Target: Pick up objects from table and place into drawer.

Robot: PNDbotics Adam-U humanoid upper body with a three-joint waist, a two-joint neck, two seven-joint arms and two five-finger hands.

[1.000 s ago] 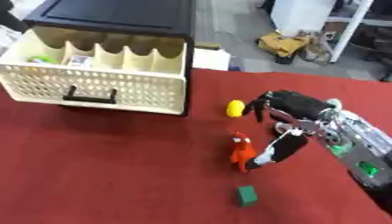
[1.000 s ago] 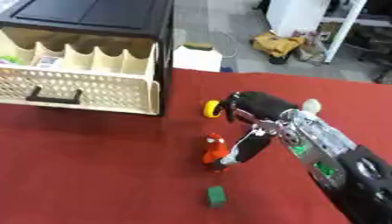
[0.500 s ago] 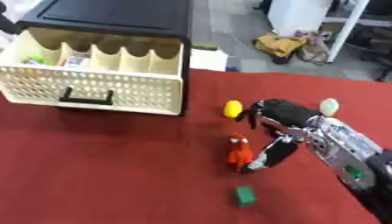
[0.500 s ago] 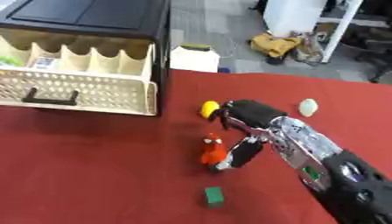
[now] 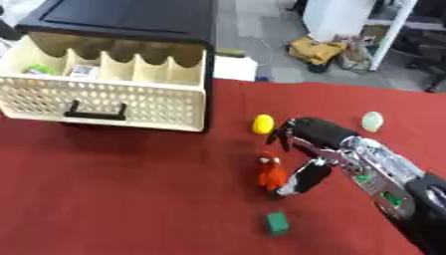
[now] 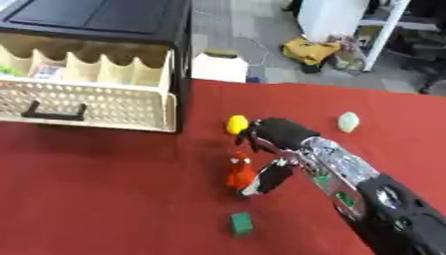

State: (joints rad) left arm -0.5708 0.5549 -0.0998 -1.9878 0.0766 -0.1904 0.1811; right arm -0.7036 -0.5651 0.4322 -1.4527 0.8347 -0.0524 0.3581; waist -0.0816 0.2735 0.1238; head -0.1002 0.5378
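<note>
I have the right hand (image 5: 305, 149) out over the red tabletop (image 5: 122, 199), reaching in from the lower right. Its fingers are curled down and the thumb (image 5: 300, 180) angles in beside the small red-orange object (image 5: 270, 172), which stands on the cloth; thumb and fingers bracket it, but I cannot tell whether they actually touch or pinch it. A yellow object (image 5: 262, 124) lies just beyond the fingers, a green block (image 5: 277, 222) sits nearer me, and a pale green object (image 5: 372, 121) rests well apart to the right. The cream drawer (image 5: 104, 99) stands pulled open at the left, under its black cabinet (image 5: 131, 22), with a few small items in its compartments.
</note>
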